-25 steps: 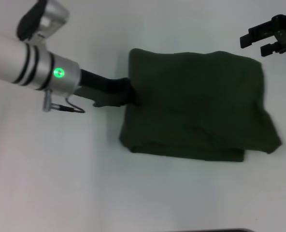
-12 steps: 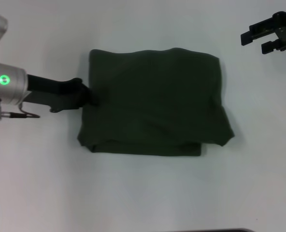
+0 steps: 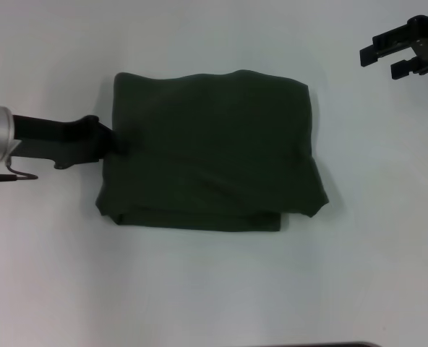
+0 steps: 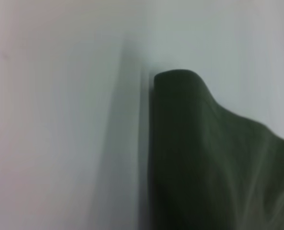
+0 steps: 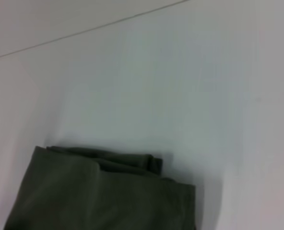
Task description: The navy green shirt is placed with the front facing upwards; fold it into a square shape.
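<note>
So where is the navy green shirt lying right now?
In the head view the navy green shirt lies folded mid-table, slightly toward the robot's left; the left gripper is at its left edge, the right gripper apart, far right.

Bare lab-style test bench: plain white tabletop point(image 3: 199, 289), nothing homely.

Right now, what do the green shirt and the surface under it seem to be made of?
The navy green shirt looks like soft, matte knit cloth, probably cotton: it lies in limp stacked layers with gentle wrinkles and rounded fold edges. The table looks like a smooth, hard, white surface, perhaps laminate or painted board; it shows only a faint sheen. The left gripper is at the shirt's edge.
</note>
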